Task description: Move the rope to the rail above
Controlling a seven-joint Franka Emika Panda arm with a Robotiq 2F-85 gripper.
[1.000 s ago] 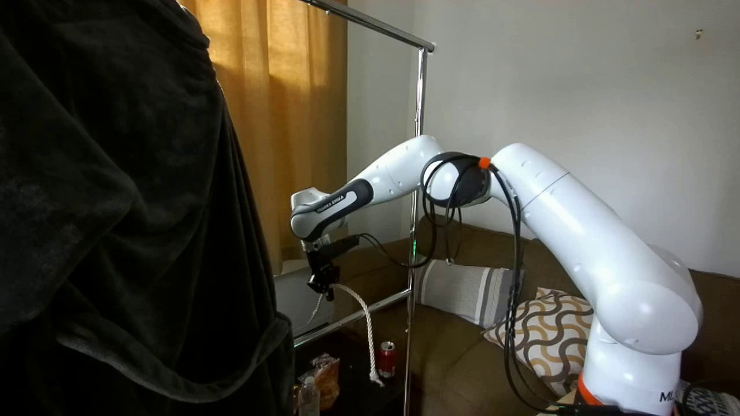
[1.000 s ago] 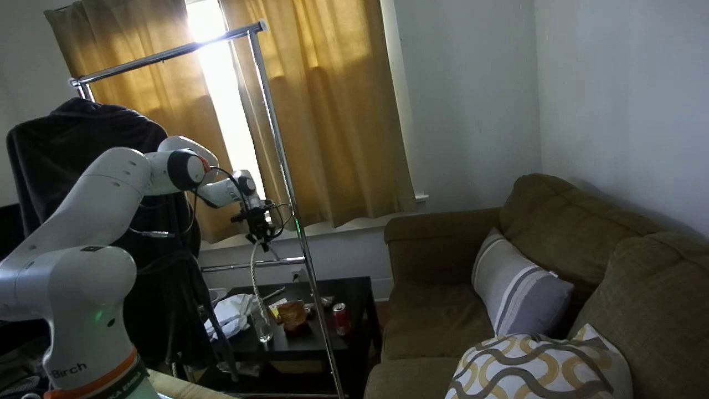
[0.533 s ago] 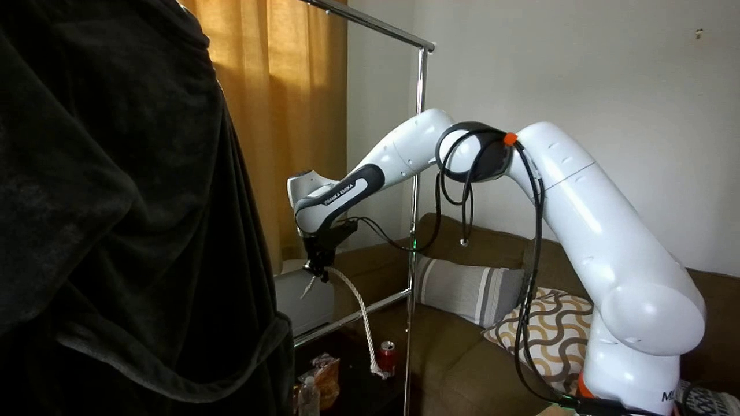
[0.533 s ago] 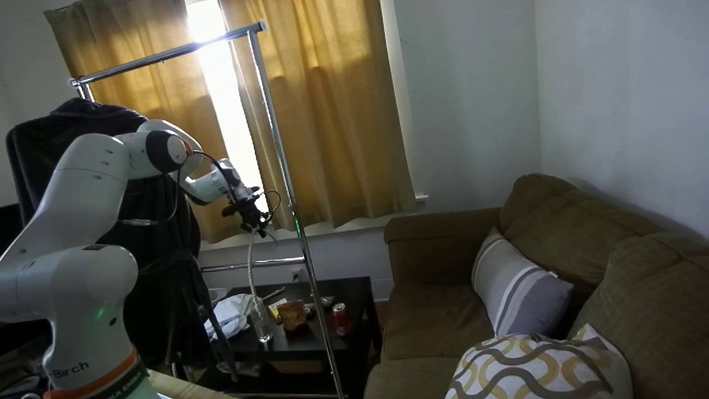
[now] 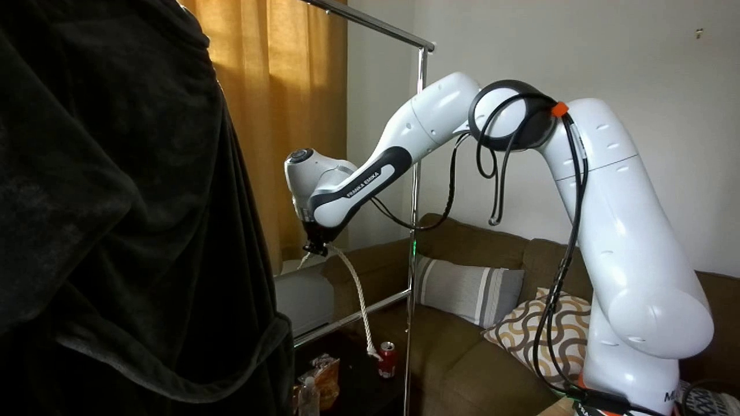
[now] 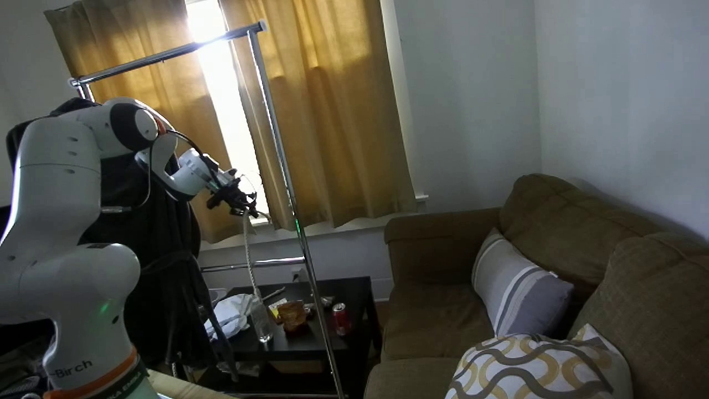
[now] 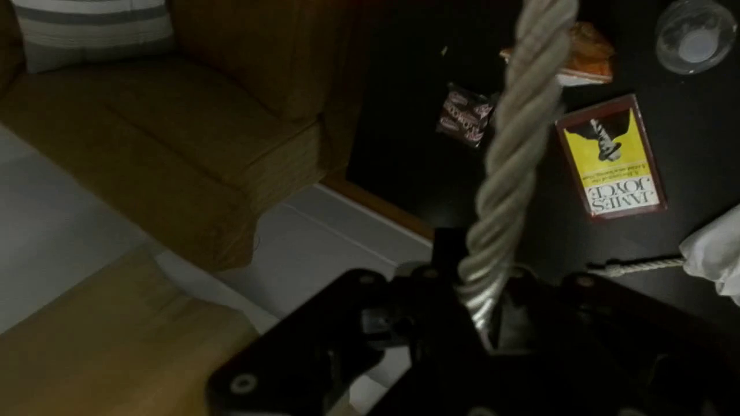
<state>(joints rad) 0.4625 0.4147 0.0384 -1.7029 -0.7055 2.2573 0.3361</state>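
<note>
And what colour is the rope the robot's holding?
The rope is off-white, with slanting twisted strands. It shows best in the wrist view.

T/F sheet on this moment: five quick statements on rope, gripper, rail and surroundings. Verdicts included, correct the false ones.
1. The gripper holds the rope. True.
2. The rope is draped over the top rail. False: it hangs from the gripper, below the top rail.
3. The red can stands on the table. True.
4. The striped pillow lies on the table. False: it is on the couch.
5. The book shows the name James Joyce. True.
</note>
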